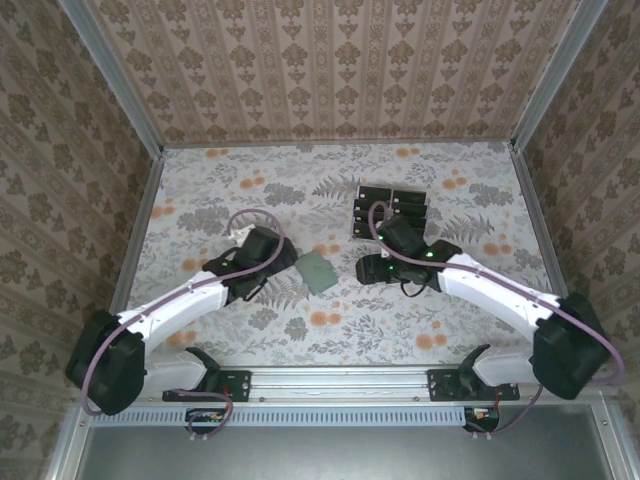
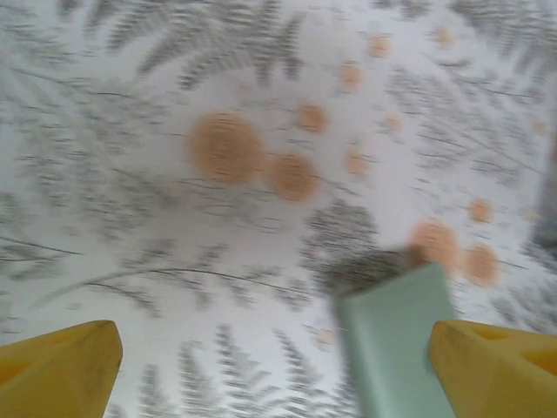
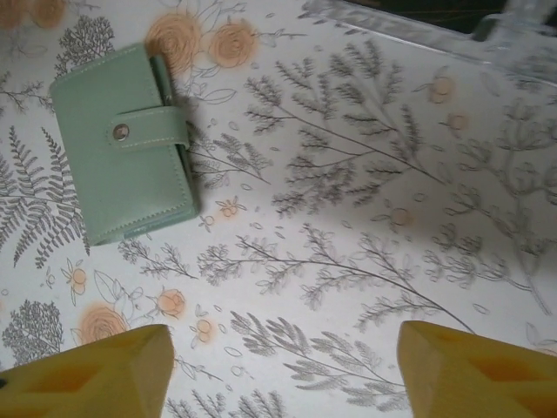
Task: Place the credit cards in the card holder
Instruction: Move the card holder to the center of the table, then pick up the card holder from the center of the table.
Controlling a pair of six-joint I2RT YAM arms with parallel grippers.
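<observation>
The card holder [image 1: 319,271] is a sage-green wallet, closed with a snap tab, lying flat on the floral table between the two arms. The credit cards [image 1: 390,210] are black and stand in a clear slotted tray behind the right arm. My left gripper [image 1: 283,264] is just left of the card holder. In the blurred left wrist view it [image 2: 274,374] is open, with the card holder [image 2: 396,348] below, partly hidden behind its right finger [image 2: 496,366]. My right gripper [image 3: 283,374] hangs over bare cloth, jaws apart and holding nothing, with the card holder [image 3: 126,144] ahead on the left.
The clear tray's rim [image 3: 418,35] crosses the top of the right wrist view. Patterned walls close in the table [image 1: 300,340] on the left, back and right. A metal rail [image 1: 340,385] carrying both arm bases runs along the near edge.
</observation>
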